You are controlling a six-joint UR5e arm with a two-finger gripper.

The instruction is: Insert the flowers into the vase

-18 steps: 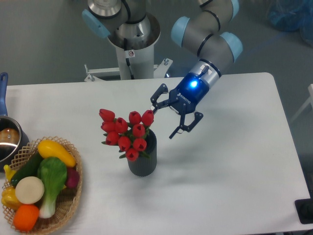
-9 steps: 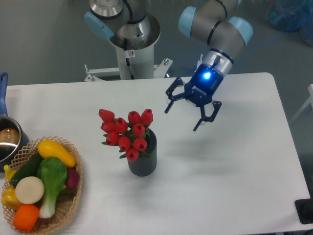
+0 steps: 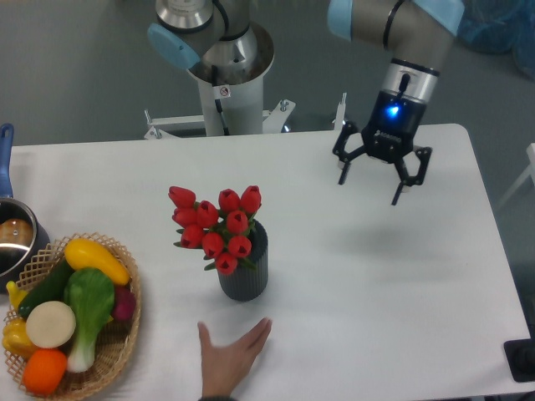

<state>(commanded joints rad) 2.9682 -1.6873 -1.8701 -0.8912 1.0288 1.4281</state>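
Camera: white table (image 3: 401,284), grey floor behind; flowers (image 3: 216,225) in vase (image 3: 245,271); gripper (image 3: 380,184) jaws spread, empty.

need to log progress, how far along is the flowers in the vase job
It looks done: the bunch of red tulips with green stems stands in the dark grey ribbed cylinder vase, buds leaning out to the left of its mouth. Nothing is in hand: the black two-finger gripper is open and empty, hanging over the white table well to the right of the vase. No step appears left. A person's hand reaches in over the table towards the vase.
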